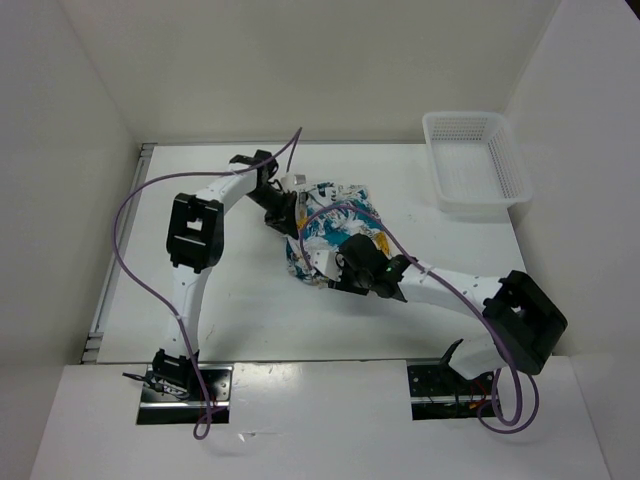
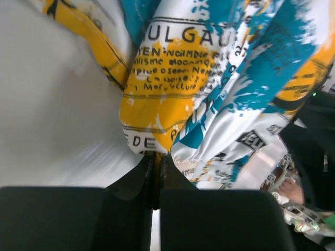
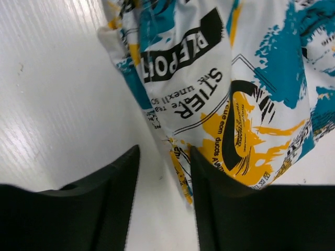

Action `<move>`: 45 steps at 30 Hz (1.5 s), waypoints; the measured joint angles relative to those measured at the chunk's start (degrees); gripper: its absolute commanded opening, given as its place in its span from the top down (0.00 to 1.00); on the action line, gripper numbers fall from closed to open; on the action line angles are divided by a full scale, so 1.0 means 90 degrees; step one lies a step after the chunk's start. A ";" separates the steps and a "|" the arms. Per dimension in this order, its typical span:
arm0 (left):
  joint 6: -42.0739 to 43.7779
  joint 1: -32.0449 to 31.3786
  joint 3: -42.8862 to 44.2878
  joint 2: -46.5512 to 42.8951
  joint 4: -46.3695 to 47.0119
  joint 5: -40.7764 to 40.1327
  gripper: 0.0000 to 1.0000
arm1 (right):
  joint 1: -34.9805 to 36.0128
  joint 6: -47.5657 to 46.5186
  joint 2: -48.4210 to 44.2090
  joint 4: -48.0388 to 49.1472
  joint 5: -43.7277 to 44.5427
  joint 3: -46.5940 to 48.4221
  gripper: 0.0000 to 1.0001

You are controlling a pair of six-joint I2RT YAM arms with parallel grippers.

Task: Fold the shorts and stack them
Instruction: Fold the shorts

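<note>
The shorts (image 1: 338, 222) lie bunched up mid-table, white cloth with yellow and teal patches and dark lettering. My left gripper (image 1: 288, 210) sits at their left edge. In the left wrist view it (image 2: 157, 157) is shut on a fold of the shorts (image 2: 172, 89), which rises taut from the fingertips. My right gripper (image 1: 330, 268) is at the near edge of the heap. In the right wrist view its jaws (image 3: 165, 157) stand open with a gap, and a hem of the shorts (image 3: 220, 83) hangs between them against the right finger (image 3: 220, 198).
A white mesh basket (image 1: 478, 205) stands at the back right of the table. White walls enclose the table on the left, back and right. Purple cables loop from both arms over the near half.
</note>
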 measured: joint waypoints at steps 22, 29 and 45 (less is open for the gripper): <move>0.0010 -0.0041 0.3237 0.0199 0.0187 0.0221 0.73 | -0.0019 -0.0386 0.0197 0.0556 0.0010 -0.0362 0.88; 0.0015 0.0022 0.3240 0.1282 0.0374 -0.1061 0.65 | -0.0248 -0.0097 0.0211 0.0068 -0.0002 0.0219 0.75; 0.0102 0.0294 0.3247 0.1379 0.0772 -0.2261 0.18 | -0.0896 0.0335 0.0457 0.0362 -0.0257 0.0534 0.59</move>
